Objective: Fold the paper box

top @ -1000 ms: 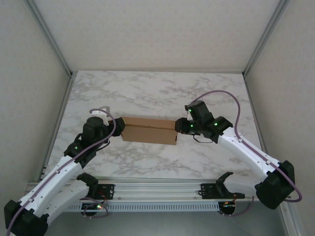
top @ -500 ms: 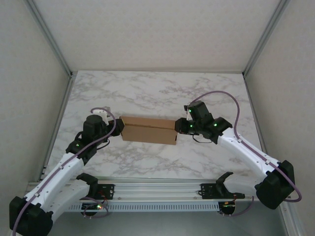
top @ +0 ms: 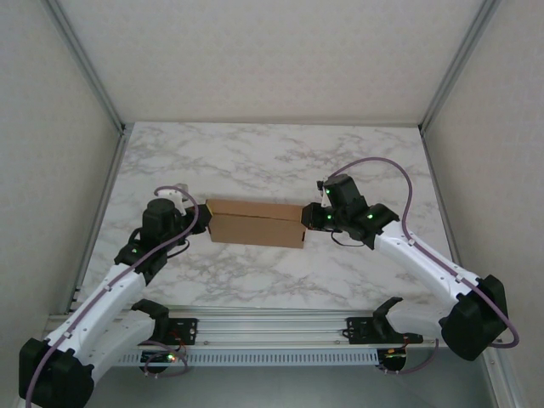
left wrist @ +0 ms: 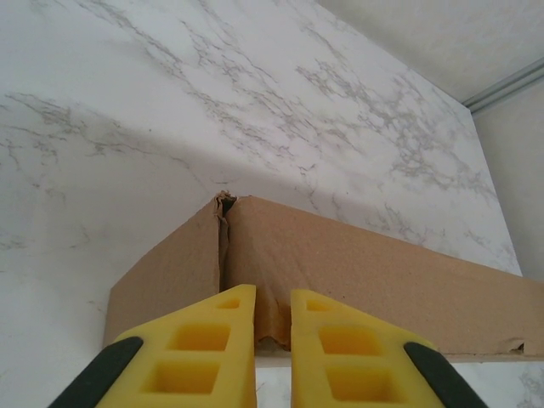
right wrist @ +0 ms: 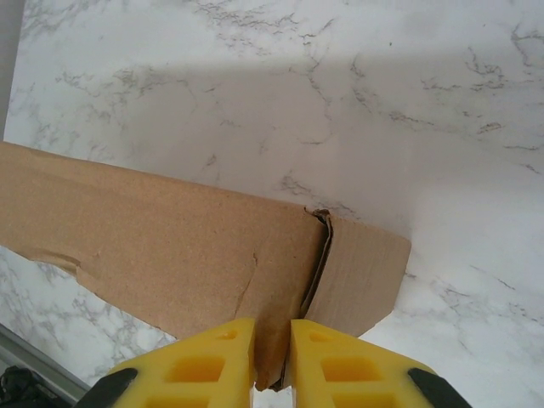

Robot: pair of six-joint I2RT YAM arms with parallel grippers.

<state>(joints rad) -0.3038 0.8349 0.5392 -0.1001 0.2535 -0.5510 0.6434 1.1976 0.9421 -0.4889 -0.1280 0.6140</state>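
The paper box (top: 255, 223) is a long, low brown cardboard shape lying across the middle of the marble table (top: 272, 153). My left gripper (top: 198, 223) is at its left end. In the left wrist view the yellow fingers (left wrist: 204, 344) straddle a thin cardboard edge of the paper box (left wrist: 365, 263), and the left gripper (left wrist: 273, 319) is still part open around it beside a folded corner seam. My right gripper (top: 311, 219) is at the box's right end. There the right gripper (right wrist: 272, 348) is shut on a doubled cardboard edge of the paper box (right wrist: 153, 246), next to an end flap (right wrist: 361, 272).
Metal frame posts (top: 102, 93) and pale walls enclose the table on the left, right and back. An aluminium rail (top: 272, 327) runs along the near edge between the arm bases. A purple cable (top: 387, 161) loops above the right arm.
The right gripper has closed down onto its end of the box, and the left gripper has narrowed around the other end. The left arm has shifted slightly; the box has stayed in place.
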